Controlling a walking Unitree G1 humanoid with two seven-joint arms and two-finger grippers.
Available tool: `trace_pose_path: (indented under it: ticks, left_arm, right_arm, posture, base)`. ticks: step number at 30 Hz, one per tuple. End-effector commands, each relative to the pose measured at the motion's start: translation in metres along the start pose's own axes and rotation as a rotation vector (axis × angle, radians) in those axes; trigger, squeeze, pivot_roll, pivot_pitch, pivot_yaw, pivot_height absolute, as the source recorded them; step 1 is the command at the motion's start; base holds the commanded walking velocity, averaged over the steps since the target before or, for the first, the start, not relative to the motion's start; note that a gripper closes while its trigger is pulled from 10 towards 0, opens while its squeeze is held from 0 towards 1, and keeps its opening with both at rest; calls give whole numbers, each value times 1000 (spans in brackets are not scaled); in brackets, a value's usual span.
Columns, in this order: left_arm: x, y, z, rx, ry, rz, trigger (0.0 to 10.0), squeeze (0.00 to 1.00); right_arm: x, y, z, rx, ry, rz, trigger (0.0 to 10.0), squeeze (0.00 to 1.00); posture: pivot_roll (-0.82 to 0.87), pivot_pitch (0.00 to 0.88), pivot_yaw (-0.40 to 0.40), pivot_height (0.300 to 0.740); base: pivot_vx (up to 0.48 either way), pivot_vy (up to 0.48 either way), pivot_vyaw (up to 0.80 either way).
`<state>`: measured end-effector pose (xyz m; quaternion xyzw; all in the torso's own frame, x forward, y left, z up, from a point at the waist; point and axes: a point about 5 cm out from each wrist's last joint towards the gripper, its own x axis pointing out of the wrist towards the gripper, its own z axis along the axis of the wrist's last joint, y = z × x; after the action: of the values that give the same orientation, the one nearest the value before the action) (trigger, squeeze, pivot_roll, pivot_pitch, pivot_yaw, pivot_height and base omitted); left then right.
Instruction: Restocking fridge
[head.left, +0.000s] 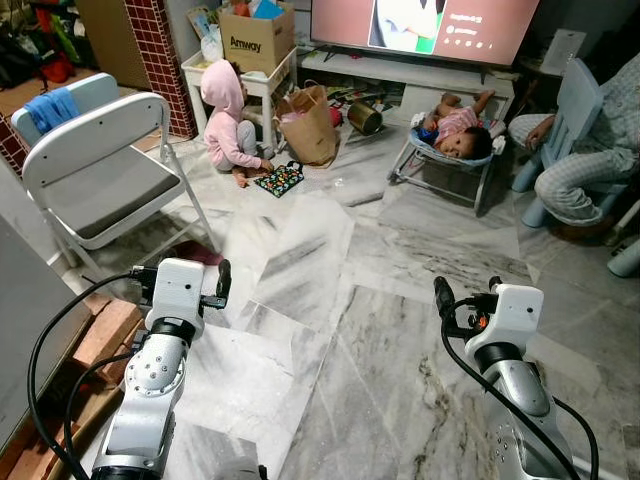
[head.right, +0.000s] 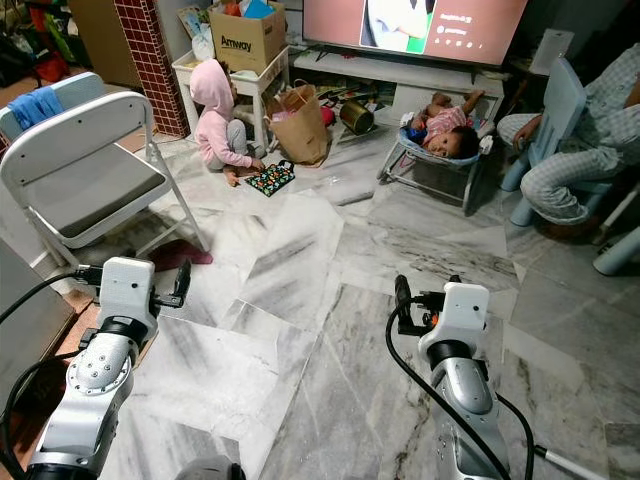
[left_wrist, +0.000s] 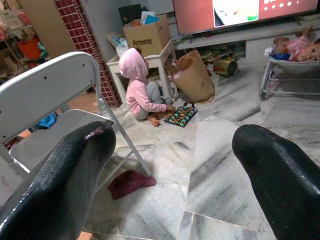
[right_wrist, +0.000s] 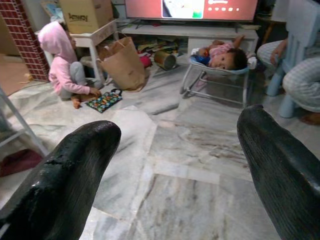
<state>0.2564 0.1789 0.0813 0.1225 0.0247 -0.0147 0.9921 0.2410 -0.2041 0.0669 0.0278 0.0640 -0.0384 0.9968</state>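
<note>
Left tool (left_wrist: 165, 165) and right tool (right_wrist: 175, 160) both spread wide, empty, held over marble floor (head.left: 340, 340). Folding chair (head.left: 100, 180) at left. Brown paper bag (head.left: 308, 125) stands beside white side table (head.left: 255, 80).

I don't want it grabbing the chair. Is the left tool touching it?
Apart. Left wrist view: left tool open, one finger in front of folding chair.

My left claw (left_wrist: 165, 175) and right claw (right_wrist: 175, 165) both hang empty, fingers spread wide, above the marble floor (head.left: 330, 300).
</note>
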Motion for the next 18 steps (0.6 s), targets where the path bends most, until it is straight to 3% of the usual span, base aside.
trace_pose_path:
  ticks: [1,11,18]
  left_arm:
    - [-4,7,-4,4,8,18,10000,0]
    - [-23,27,-21,-8,75,91,10000,0]
    - [-21,29,-22,-1,76,90,10000,0]
  right_arm:
    - [-1,-4,4,-17,-17,-13,10000,0]
    - [-7,-8,2,-36,-12,-16,10000,0]
    - [-7,-7,0,-26,8,-28,10000,0]
  posture:
    - [27,0,-12,740]
    - [16,8,-8,740]
    - [15,6,-8,740]
  base:
    - [0,0,0]
    - [0,0,0]
    - [0,0,0]
